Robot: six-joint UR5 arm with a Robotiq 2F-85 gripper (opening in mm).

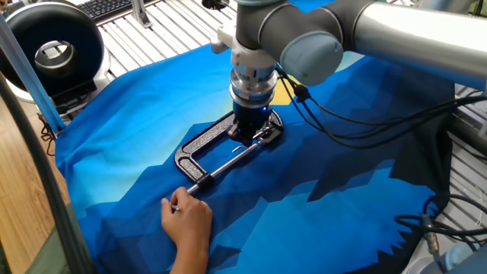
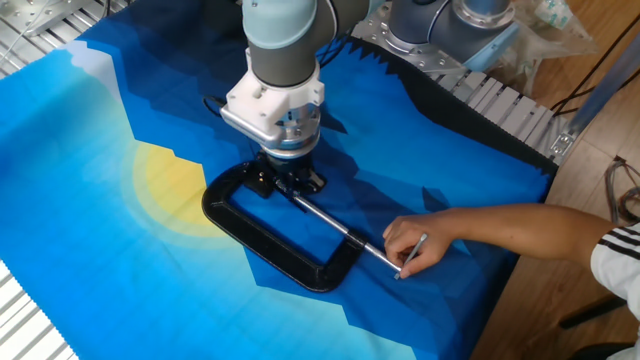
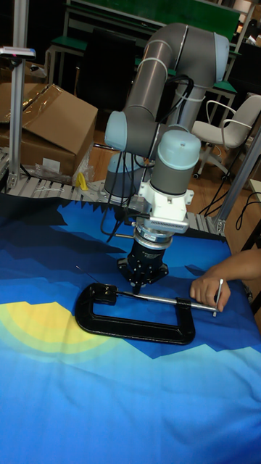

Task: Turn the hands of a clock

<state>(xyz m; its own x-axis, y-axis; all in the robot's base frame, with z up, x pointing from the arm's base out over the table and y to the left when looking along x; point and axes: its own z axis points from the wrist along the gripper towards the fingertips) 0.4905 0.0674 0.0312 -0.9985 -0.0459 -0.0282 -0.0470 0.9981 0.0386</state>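
Note:
A black C-clamp [image 1: 199,144] [image 2: 250,240] [image 3: 134,328] lies flat on the blue cloth. My gripper [image 1: 249,137] [image 2: 285,181] [image 3: 142,283] points straight down onto the clamp's jaw end, with its dark fingers just above the screw rod there. The clock is hidden under the gripper in every view. Whether the fingers are closed on anything does not show. A person's hand [image 1: 189,217] [image 2: 415,245] [image 3: 209,291] holds the handle end of the clamp's screw rod [image 2: 340,232].
The blue cloth [image 1: 327,213] with a yellow sun patch [image 2: 170,185] covers the table. A black round device [image 1: 53,49] stands at the back left. Cables [image 1: 365,125] trail from the arm to the right. A cardboard box [image 3: 43,123] sits behind the table.

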